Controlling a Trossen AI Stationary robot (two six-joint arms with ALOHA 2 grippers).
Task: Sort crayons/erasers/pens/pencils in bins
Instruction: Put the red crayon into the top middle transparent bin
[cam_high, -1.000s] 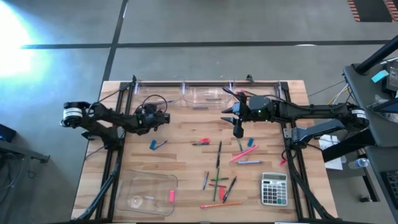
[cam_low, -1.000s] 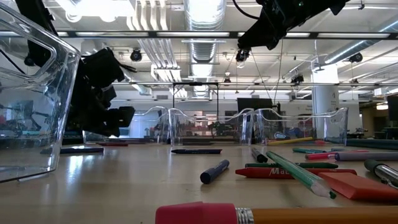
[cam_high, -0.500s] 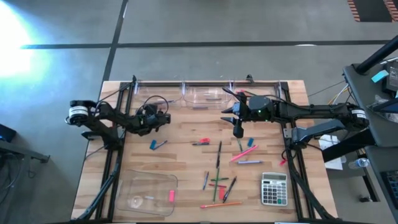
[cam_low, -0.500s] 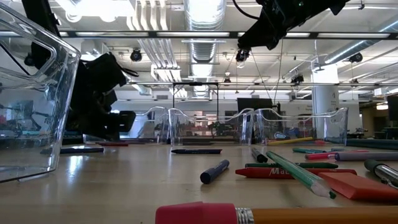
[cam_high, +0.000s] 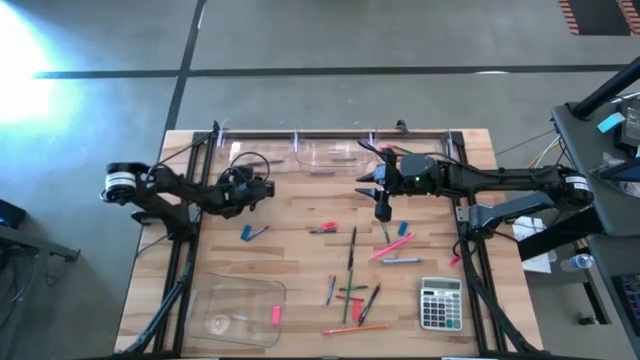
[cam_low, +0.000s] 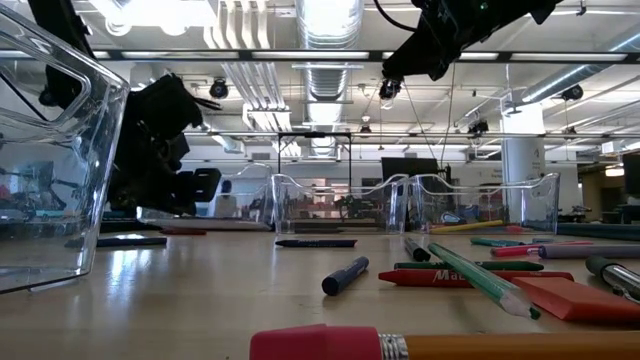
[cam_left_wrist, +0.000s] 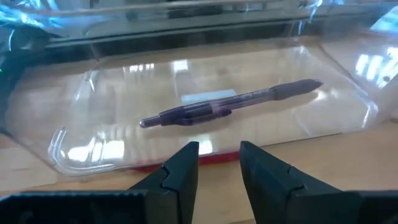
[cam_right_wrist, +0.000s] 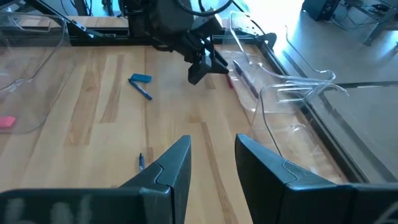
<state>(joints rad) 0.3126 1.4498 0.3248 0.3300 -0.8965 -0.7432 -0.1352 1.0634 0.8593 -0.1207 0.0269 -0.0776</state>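
Clear bins (cam_high: 328, 152) stand in a row along the table's far edge. My left gripper (cam_left_wrist: 219, 162) is open and low in front of one clear bin (cam_left_wrist: 348, 93), which holds a dark pen (cam_left_wrist: 230, 106). A red stick (cam_left_wrist: 186, 165) lies by that bin's near wall. My right gripper (cam_high: 383, 208) hangs open above the table's middle. Beneath and near it lie scattered pens (cam_high: 352, 250), pink pencils (cam_high: 390, 245), an orange pencil (cam_high: 355, 328), a red crayon (cam_high: 328, 225) and a blue eraser (cam_high: 246, 232). The shallow tray (cam_high: 235, 310) at the near left holds a pink eraser (cam_high: 275, 315).
A grey calculator (cam_high: 440, 303) lies at the near right. In the right wrist view the left arm (cam_right_wrist: 186, 25) stands beyond a blue eraser (cam_right_wrist: 140, 79). A blue eraser and a blue pen lie between the left gripper and the tray.
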